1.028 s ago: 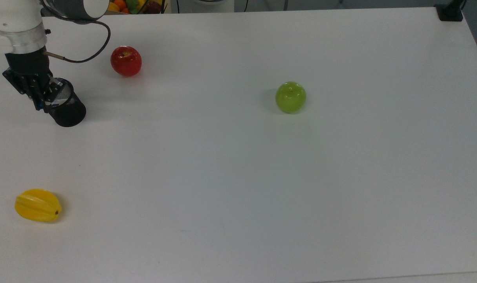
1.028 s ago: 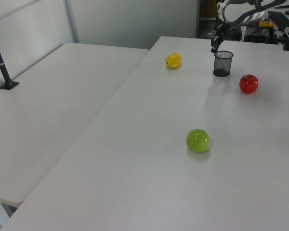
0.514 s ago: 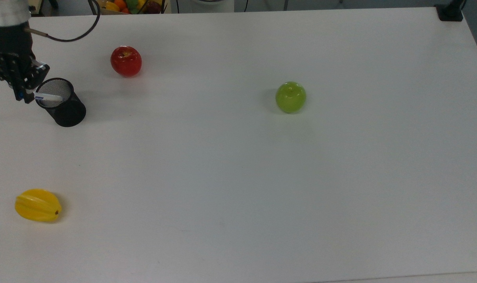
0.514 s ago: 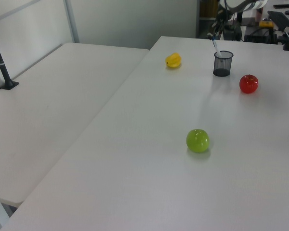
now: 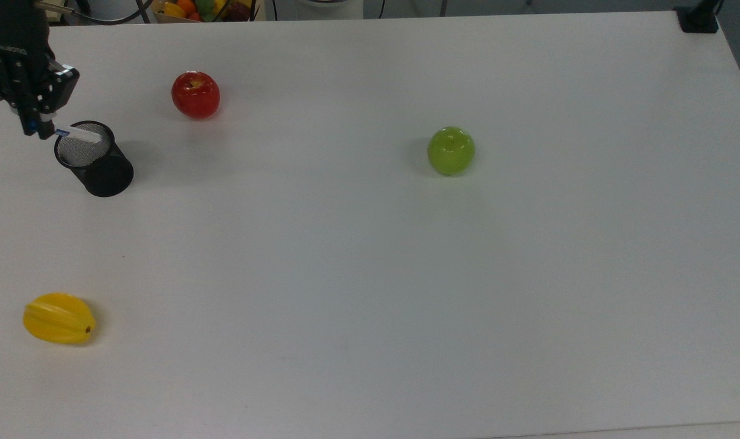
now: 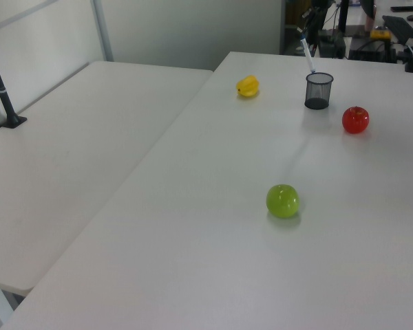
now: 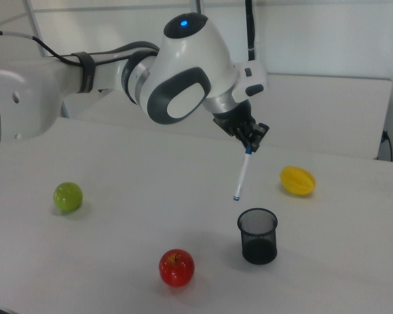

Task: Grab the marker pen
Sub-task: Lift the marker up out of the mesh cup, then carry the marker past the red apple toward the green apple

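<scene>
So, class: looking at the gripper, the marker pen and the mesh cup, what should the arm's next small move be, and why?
Probably a little more straight lift. The gripper is shut on the marker pen, which hangs tilted with its lower tip just above the rim of the black mesh cup in the right view. Moving sideways now could clip the rim and tip the cup.

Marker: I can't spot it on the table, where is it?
In the right view the marker hangs tilted from the hand, its lower end just above the black mesh cup, with the yellow fruit behind.
</scene>
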Tool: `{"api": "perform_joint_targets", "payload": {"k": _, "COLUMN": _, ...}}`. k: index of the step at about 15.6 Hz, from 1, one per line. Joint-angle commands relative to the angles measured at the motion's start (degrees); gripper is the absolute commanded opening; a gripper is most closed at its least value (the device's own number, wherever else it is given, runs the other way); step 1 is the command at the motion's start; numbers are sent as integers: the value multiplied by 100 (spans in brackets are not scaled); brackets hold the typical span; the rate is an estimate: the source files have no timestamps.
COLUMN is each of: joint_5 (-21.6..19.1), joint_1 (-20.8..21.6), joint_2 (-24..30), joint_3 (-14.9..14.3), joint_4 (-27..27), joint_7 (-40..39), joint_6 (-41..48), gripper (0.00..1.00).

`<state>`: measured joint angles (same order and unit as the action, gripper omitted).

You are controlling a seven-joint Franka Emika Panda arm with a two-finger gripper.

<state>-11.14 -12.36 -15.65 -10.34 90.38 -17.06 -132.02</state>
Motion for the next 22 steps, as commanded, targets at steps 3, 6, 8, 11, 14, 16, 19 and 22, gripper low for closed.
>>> {"api": "perform_joint_targets", "payload": {"k": 3, "joint_5": -143, "joint_1": 540, "joint_2": 299, "joint_3": -30, "joint_4": -399, "joint_7": 860, "joint_6": 1792, "gripper": 5}}
{"api": "perform_joint_targets", "payload": {"k": 6, "joint_5": -134, "joint_1": 997, "joint_2": 290, "joint_3": -30, "joint_4": -372, "joint_7": 1484, "joint_6": 2161, "gripper": 5}}
{"api": "perform_joint_targets", "payload": {"k": 8, "joint_5": -126, "joint_1": 1339, "joint_2": 273, "joint_3": -38, "joint_4": -364, "joint_7": 1687, "joint_6": 2530, "gripper": 5}}
{"api": "perform_joint_targets", "payload": {"k": 11, "joint_5": -134, "joint_1": 1779, "joint_2": 133, "joint_3": -30, "joint_4": -320, "joint_7": 1723, "joint_6": 2874, "gripper": 5}}
{"api": "perform_joint_targets", "payload": {"k": 14, "joint_5": -134, "joint_1": 2184, "joint_2": -210, "joint_3": -30, "joint_4": -241, "joint_7": 1784, "joint_6": 2840, "gripper": 5}}
{"api": "perform_joint_targets", "payload": {"k": 16, "joint_5": -134, "joint_1": 2334, "joint_2": -456, "joint_3": -30, "joint_4": -275, "joint_7": 1846, "joint_6": 2805, "gripper": 5}}
{"api": "perform_joint_targets", "payload": {"k": 19, "joint_5": -134, "joint_1": 2526, "joint_2": -588, "joint_3": -30, "joint_4": -276, "joint_7": 1837, "joint_6": 2796, "gripper": 5}}
{"api": "perform_joint_targets", "payload": {"k": 22, "joint_5": -108, "joint_1": 2826, "joint_2": -992, "joint_3": -30, "joint_4": -302, "joint_7": 1898, "joint_6": 2778, "gripper": 5}}
